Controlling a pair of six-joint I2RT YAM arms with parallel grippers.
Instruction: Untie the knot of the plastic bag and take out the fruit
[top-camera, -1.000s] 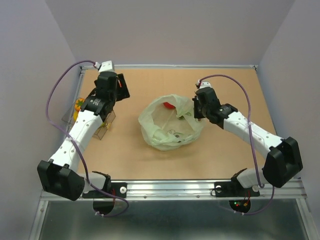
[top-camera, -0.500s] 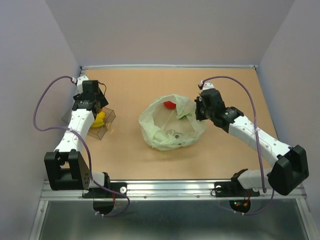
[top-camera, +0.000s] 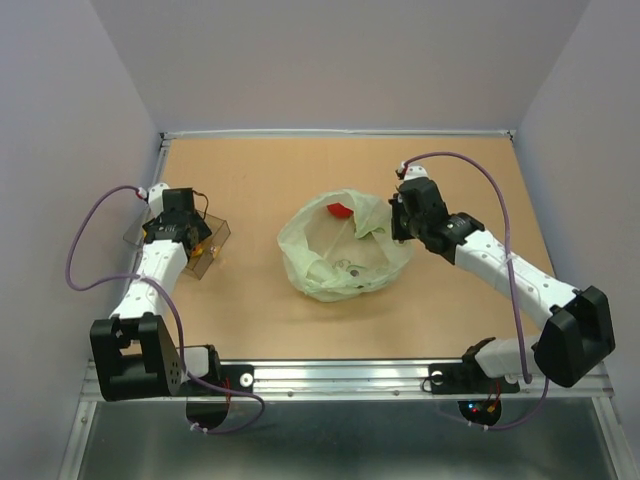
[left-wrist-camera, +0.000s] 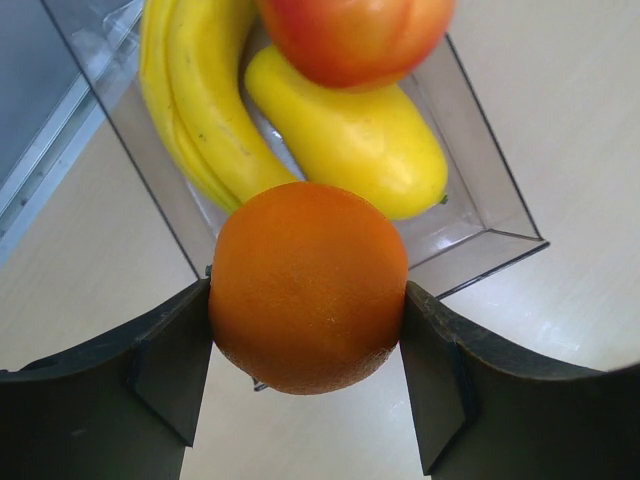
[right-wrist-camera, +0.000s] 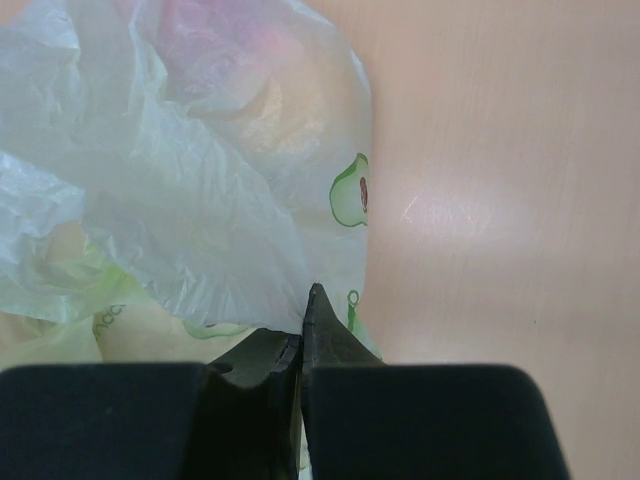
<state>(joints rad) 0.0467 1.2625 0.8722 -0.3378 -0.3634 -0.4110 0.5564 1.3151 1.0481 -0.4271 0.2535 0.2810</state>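
Note:
The pale green plastic bag (top-camera: 340, 250) lies open in the middle of the table, with a red fruit (top-camera: 340, 210) showing at its far rim. No knot shows. My right gripper (top-camera: 398, 222) is shut on the bag's right rim; the film (right-wrist-camera: 200, 200) fans out from its fingertips. My left gripper (top-camera: 190, 240) is shut on an orange round fruit (left-wrist-camera: 308, 285) and holds it over the near corner of the clear rigid box (left-wrist-camera: 480, 215). In that box lie a yellow banana (left-wrist-camera: 195, 100), a yellow oval fruit (left-wrist-camera: 350, 140) and a red apple (left-wrist-camera: 350, 35).
The clear box (top-camera: 210, 235) stands at the left edge of the table by the side wall. Walls close in the table at the left, back and right. A metal rail (top-camera: 350, 375) runs along the near edge.
My left arm has drawn back and swung down over the clear box with the orange fruit in its gripper. My right gripper has stayed on the bag's rim.

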